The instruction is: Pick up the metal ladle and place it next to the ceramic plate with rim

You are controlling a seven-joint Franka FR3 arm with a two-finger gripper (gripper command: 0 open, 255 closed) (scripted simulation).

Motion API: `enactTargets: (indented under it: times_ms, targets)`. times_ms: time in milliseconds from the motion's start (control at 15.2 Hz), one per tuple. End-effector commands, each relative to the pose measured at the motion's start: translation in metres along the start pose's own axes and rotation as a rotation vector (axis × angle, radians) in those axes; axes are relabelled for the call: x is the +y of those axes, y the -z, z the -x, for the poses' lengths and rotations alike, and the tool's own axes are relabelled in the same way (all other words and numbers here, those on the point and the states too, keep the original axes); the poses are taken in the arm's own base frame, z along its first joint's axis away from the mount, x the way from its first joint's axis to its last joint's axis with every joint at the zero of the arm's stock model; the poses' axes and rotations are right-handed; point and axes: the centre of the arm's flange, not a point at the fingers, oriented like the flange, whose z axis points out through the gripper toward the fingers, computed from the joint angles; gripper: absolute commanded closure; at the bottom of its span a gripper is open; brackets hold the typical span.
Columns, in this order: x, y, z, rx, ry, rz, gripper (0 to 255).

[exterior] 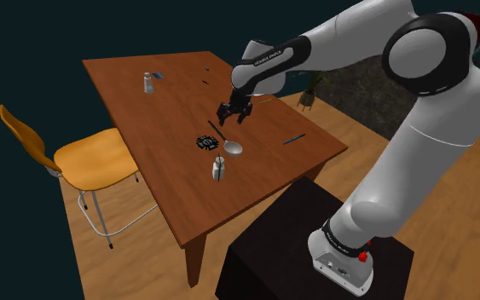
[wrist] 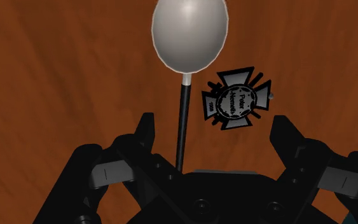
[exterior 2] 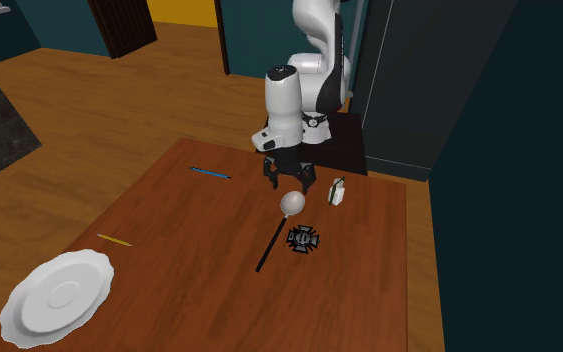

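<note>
Jaws stand wide open with nothing held, hovering over the desk [exterior: 170, 94]. In the wrist view the ladle [wrist: 189, 35] lies flat on the wood beneath them. Its thin handle runs in between the fingers [wrist: 142, 137], nearer one than the other and touching neither, and its bowl lies out past the fingertips. The bowl is a smooth grey oval with a dull shine; the handle is a straight black rod. A cross-shaped badge [wrist: 236, 100] lies just beside the handle, near the bowl. The white plate [exterior 2: 59, 295], with a wavy rim, sits well apart at the second exterior view's lower left, by the desk's long edge.
</note>
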Motion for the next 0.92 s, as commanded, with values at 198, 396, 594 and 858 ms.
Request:
enactTargets:
  times_ms: [198, 396, 594, 858]
  targets:
    - [0.014, -0.057, -0.034, -0.001, -0.04, 0.011, 0]
    - [0.021, -0.086, -0.051, -0.001, -0.061, 0.016, 0]
    - [0.021, -0.102, -0.051, -0.001, -0.061, 0.016, 0]
    - [0.022, -0.123, -0.051, -0.001, -0.061, 0.016, 0]
